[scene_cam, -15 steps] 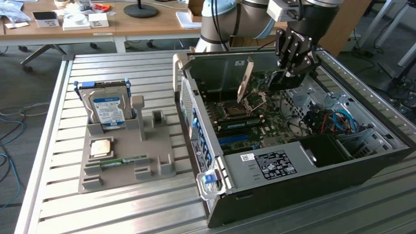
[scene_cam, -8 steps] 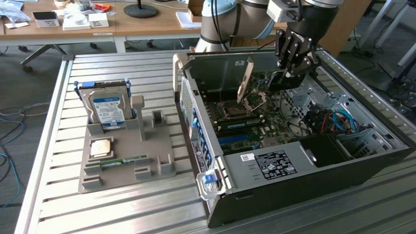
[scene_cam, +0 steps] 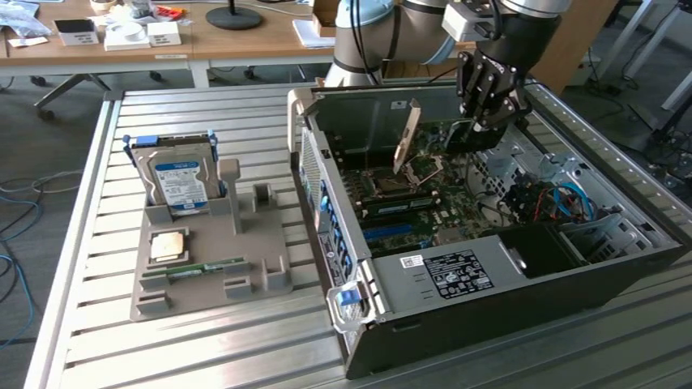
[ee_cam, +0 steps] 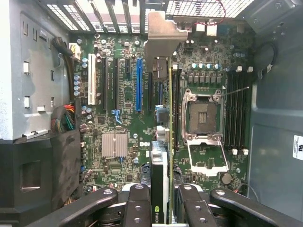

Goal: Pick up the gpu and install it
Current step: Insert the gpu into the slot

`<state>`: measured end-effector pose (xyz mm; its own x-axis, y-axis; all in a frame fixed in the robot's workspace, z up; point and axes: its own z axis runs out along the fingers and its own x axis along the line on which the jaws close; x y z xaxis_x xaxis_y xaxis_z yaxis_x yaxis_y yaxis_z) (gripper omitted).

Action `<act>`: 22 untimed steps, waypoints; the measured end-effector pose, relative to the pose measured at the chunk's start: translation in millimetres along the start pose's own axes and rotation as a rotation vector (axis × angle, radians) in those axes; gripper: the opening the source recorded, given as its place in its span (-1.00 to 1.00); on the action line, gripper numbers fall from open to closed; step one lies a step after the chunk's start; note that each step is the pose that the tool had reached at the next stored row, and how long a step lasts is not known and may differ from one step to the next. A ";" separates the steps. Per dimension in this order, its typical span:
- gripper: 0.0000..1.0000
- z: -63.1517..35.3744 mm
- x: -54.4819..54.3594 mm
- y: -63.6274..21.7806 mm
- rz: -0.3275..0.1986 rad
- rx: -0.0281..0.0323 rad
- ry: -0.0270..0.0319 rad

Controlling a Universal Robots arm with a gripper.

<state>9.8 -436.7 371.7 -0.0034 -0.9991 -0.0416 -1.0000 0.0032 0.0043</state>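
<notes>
Silvery bracket at one end, the gpu (ee_cam: pixel 160 163) stands on edge inside the open computer case (scene_cam: pixel 605 267) — my gripper (ee_cam: pixel 160 199) pinches its other end, holding it over the green motherboard (ee_cam: pixel 130 165) — slot contact I cannot tell.

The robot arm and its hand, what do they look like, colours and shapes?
The arm is made of pale grey tubes with rounded joints. Its last section is black, with a light grey box mounted on it. The hand is black metal: linked fingers dotted with round pins.
</notes>
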 end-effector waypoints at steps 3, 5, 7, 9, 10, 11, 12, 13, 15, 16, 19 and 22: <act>-0.47 0.4 0.0 0.1 0.000 0.0001 -0.0001; -0.47 0.9 0.0 0.3 0.000 0.0000 0.0000; -0.47 1.8 0.0 0.3 0.000 0.0000 -0.0001; -0.47 1.9 0.1 0.4 0.000 -0.0001 0.0003; -0.47 2.1 0.1 0.4 0.000 -0.0001 0.0003; -0.47 2.5 0.1 0.4 0.000 0.0000 0.0000; -0.47 2.7 0.1 0.4 0.000 0.0000 -0.0001; -0.47 3.0 0.1 0.4 0.000 0.0000 0.0000; -0.47 3.7 0.1 0.4 0.000 0.0000 -0.0001; -0.47 4.0 0.2 0.4 0.000 0.0000 0.0000; -0.47 5.4 0.2 0.4 0.000 0.0000 0.0000; -0.47 5.5 0.3 0.4 0.000 -0.0001 0.0003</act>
<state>9.4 -436.7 366.1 -0.0034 -0.9991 -0.0413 -1.0000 0.0032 0.0043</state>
